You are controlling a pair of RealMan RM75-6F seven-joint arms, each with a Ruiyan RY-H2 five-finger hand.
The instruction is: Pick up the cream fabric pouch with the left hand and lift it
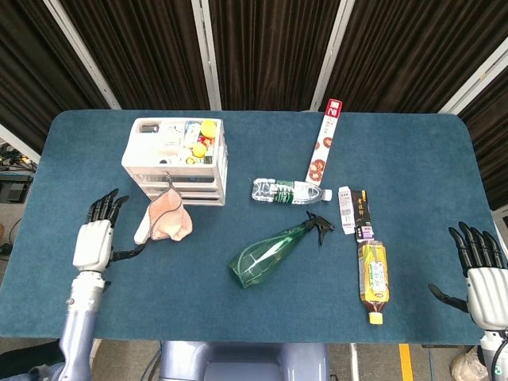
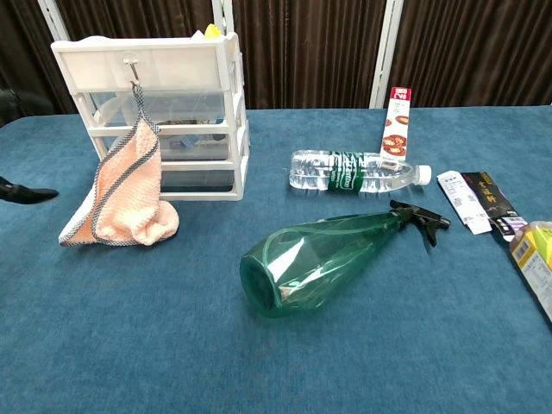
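1. The pouch (image 1: 165, 220), a peach-cream cloth piece with a dark checked edge, hangs by its loop from a hook on the front of the white drawer unit (image 1: 176, 161); its lower part rests crumpled on the blue surface (image 1: 254, 317).
2. In the chest view the pouch (image 2: 121, 197) drapes down from the top drawer and leans against the lower drawers.
3. The left hand (image 1: 95, 238) is to the left of the pouch, apart from it, with its fingers (image 1: 104, 205) spread and released, grasping nothing; its thumb points toward the pouch without touching it.
4. In the chest view only a dark fingertip of the left hand (image 2: 26, 191) shows at the left edge.
5. The right hand (image 1: 482, 274) is at the far right edge of the surface, fingers spread and released, holding nothing.
6. A green spray bottle (image 1: 274, 252) lies on its side near the middle of the surface, nozzle pointing up and right.
7. A clear water bottle (image 1: 290, 191) lies on its side just above the spray bottle.
8. A tall red-and-white box (image 1: 324, 141) lies at an angle beyond the water bottle.
9. A yellow drink bottle (image 1: 372, 278) lies to the right, cap toward the near edge, with a dark packet (image 1: 363, 215) and a white packet (image 1: 346, 209) above it.
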